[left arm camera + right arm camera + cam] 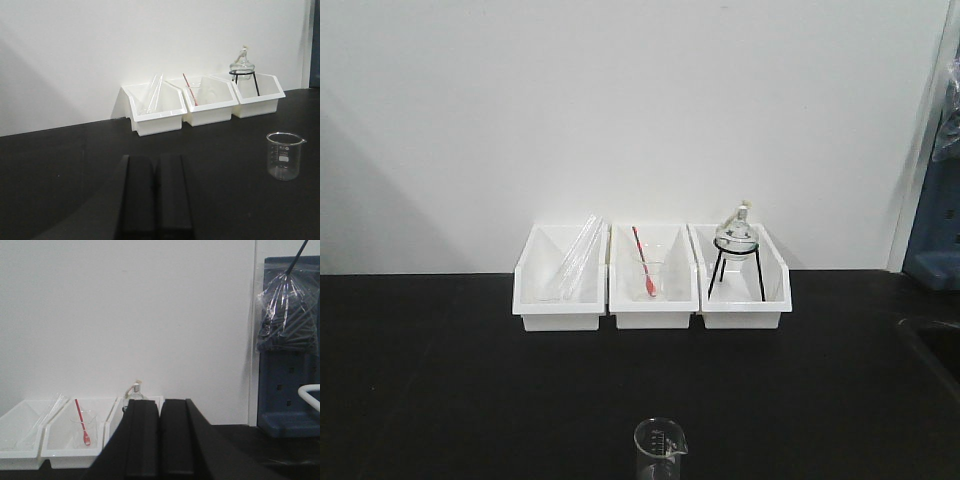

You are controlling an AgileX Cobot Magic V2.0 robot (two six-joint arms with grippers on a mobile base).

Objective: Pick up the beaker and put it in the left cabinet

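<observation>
The beaker [660, 446], a small clear glass cylinder with a spout and printed marks, stands upright on the black counter near its front edge. It also shows in the left wrist view [285, 155], to the right of and beyond my left gripper [156, 159], which is shut and empty. My right gripper [160, 404] is shut and empty, facing the white bins. The beaker does not show in the right wrist view. The left cabinet is out of view. Neither gripper shows in the front view.
Three white bins stand at the wall: the left one [560, 280] holds glass tubes, the middle one [653, 282] a clear cup with a red stirrer, the right one [744, 282] a round flask on a black tripod. A blue rack [289, 385] with a plastic bag stands at the right.
</observation>
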